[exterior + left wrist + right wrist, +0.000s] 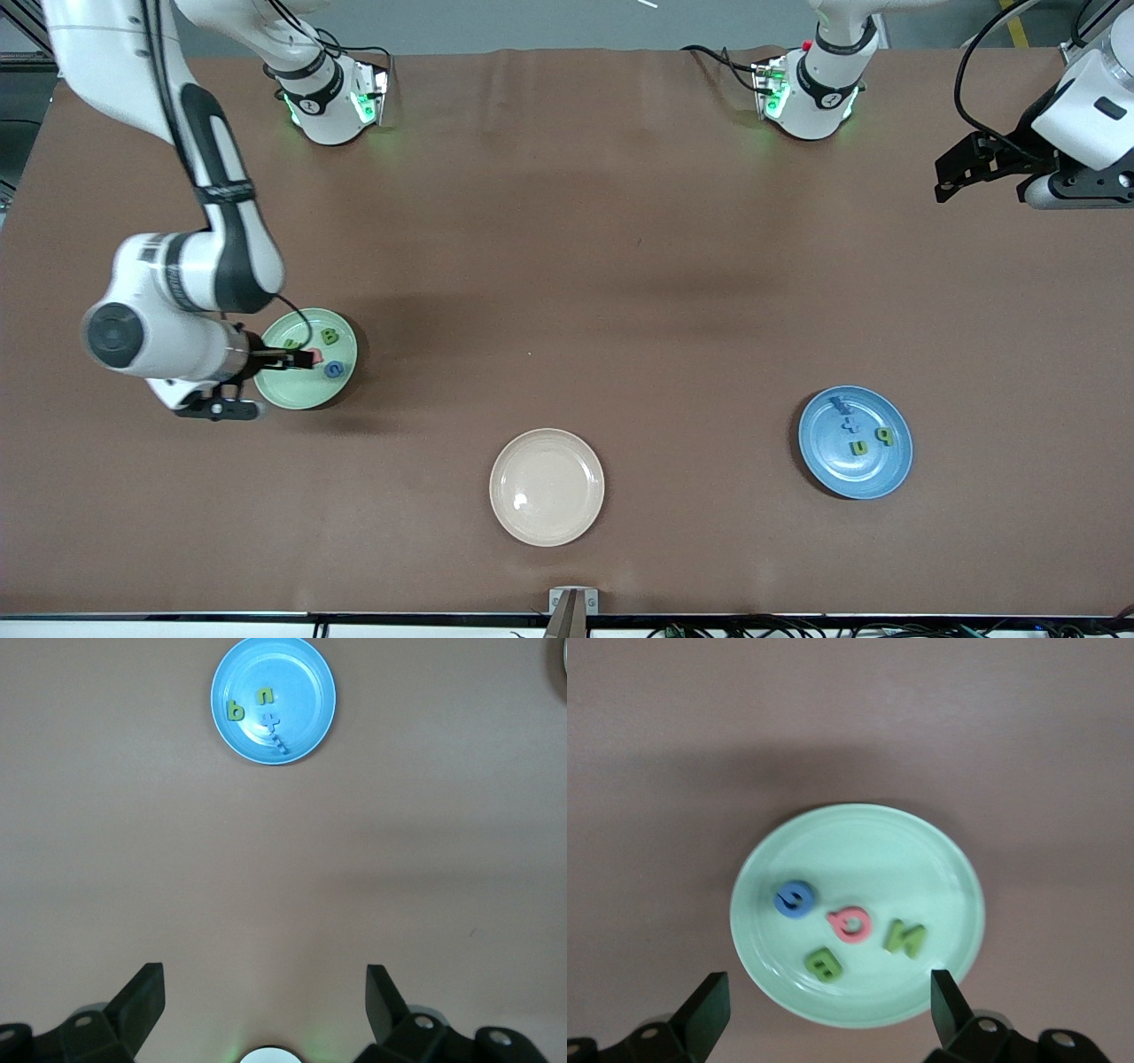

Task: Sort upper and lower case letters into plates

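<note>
The mint green plate [292, 392] lies toward the right arm's end of the table. On it rest a green B [823, 964], a green N [904, 937], a blue G [794, 898] and a pink Q [850, 924]. My right gripper [828, 992] hovers open just over this plate with nothing between its fingers. The blue plate [852, 478] lies toward the left arm's end and holds a green b [235, 710], a green u [264, 697], a blue cross-shaped letter [270, 721] and a blue m [282, 742]. My left gripper [950, 182] waits open, high over the table's end.
A cream-beige plate [547, 486] with nothing on it sits between the two plates, nearer the front camera. Both arm bases [332, 97] stand along the table's edge farthest from that camera. Bare brown tabletop lies between the plates.
</note>
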Robot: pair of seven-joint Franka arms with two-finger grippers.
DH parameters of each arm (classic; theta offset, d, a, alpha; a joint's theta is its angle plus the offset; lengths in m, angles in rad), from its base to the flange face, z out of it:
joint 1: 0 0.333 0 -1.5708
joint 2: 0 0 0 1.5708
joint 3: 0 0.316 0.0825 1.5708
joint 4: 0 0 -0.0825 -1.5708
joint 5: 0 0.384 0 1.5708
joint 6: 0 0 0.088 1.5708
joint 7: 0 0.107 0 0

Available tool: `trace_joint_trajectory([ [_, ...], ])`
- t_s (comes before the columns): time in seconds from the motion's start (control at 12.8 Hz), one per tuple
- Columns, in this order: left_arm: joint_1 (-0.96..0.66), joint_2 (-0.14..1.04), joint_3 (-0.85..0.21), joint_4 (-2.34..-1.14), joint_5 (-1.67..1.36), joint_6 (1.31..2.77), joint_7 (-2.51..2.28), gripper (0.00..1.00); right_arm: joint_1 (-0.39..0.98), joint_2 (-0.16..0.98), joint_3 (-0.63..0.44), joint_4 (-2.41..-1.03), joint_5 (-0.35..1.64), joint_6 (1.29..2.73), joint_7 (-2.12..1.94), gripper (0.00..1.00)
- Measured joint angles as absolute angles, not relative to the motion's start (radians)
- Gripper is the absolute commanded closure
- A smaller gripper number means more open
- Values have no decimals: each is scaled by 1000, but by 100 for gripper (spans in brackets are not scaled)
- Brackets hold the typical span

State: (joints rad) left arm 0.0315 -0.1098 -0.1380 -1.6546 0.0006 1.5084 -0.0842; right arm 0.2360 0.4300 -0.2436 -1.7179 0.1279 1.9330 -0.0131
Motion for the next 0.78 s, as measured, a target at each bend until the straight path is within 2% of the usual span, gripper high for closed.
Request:
trace_joint_trajectory([
  [0.23, 32, -110, -138, -1655, 1, 1508, -84, 0, 224, 393, -294, -1558, 103, 1677, -37, 0],
  [0.39, 32, -111, -138, -1655, 1, 1508, -84, 0, 222, 387, -304, -1449, 93, 1555, -36, 0],
  [0.78, 34, -129, -136, -1655, 1, 1509, -84, 0, 161, 392, -308, -1344, 93, 1524, -36, 0],
])
